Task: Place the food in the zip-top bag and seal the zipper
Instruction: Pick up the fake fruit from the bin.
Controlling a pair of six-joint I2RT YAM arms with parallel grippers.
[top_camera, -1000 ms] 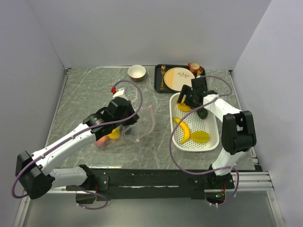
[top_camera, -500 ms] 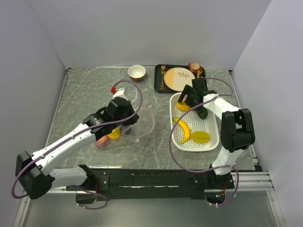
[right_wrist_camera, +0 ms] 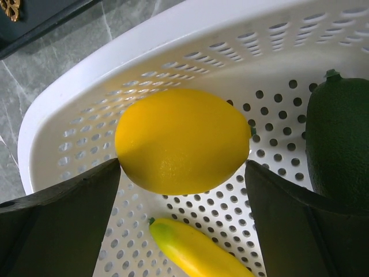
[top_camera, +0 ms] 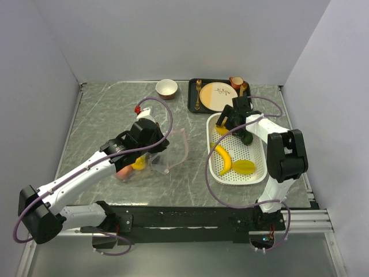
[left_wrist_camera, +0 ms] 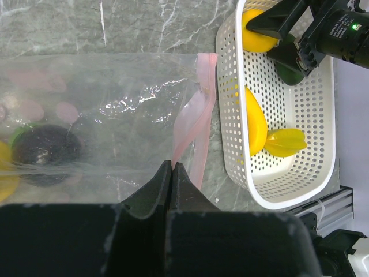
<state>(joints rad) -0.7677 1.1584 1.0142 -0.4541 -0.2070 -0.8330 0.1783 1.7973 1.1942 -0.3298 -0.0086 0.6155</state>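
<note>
Right claw [right_wrist_camera: 183,173] spread around a lemon, left claw [left_wrist_camera: 172,173] pinching the bag

Jaws wide and gripping nothing, the right claw straddles the yellow lemon [right_wrist_camera: 183,141] at the white basket's [right_wrist_camera: 69,109] far end, likely to lift it next. The left claw is clamped tight on the zip-top bag [left_wrist_camera: 115,98] at its pink zipper [left_wrist_camera: 193,115], seemingly keeping the mouth facing the basket. A dark purple ball [left_wrist_camera: 46,147] lies inside.

Top cam: fixed, high behind the arm bases, looking down on the desk [top_camera: 98,115]. Left wrist cam: close, looks past the left pincer [left_wrist_camera: 172,170] across the zip-top bag [left_wrist_camera: 115,104] to the white basket [left_wrist_camera: 228,115]. Right wrist cam: very close, inside that basket on a yellow fruit [right_wrist_camera: 183,141], probably the one at the left wrist view's top.
</note>
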